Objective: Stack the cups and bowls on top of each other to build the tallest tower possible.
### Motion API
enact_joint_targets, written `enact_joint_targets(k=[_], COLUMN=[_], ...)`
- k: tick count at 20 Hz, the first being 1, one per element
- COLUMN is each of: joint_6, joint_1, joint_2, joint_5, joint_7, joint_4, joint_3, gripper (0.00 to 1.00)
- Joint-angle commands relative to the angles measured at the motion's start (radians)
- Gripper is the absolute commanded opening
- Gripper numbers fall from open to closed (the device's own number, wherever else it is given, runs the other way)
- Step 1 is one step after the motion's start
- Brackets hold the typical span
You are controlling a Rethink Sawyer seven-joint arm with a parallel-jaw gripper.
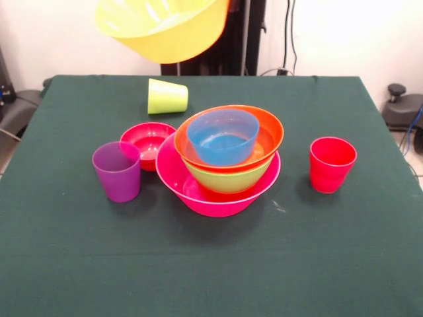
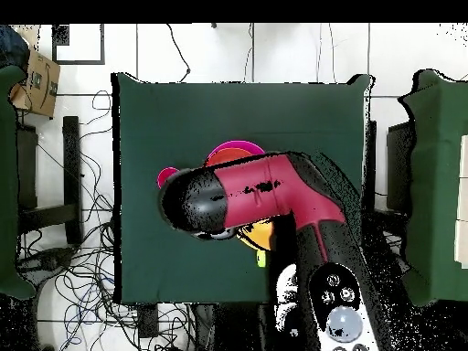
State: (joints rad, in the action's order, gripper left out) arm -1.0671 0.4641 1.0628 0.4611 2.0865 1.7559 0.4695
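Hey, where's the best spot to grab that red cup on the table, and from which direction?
Probably the rim of the red cup, coming straight down from above. It stands upright with its open mouth up and bare table all round, so one jaw can go inside and one outside the thin wall.

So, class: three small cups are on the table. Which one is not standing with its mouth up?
The lime green cup, at the far side behind the bowls. It lies on its side, whereas the purple cup and red cup stand open-end up.

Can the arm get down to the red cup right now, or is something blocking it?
Probably yes: the red cup stands upright, alone on bare cloth, apart from the tower. But a yellow bowl hangs aloft, seemingly carried.
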Motion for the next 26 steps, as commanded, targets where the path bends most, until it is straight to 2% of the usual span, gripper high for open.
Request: enact_joint_targets(k=[1, 8, 26], joint_6=[-0.092, -0.094, -0.053], joint_1=[-0.059, -0.082, -0.123], joint_2=[-0.090, -0.080, -0.182], joint_5=[-0.014, -0.039, -0.039], joint_7=[0.203, 0.170, 0.140], joint_4=[-0.107, -0.127, -0.230], joint_3=[-0.078, -0.116, -0.165], gripper=[0.00, 0.00, 0.00])
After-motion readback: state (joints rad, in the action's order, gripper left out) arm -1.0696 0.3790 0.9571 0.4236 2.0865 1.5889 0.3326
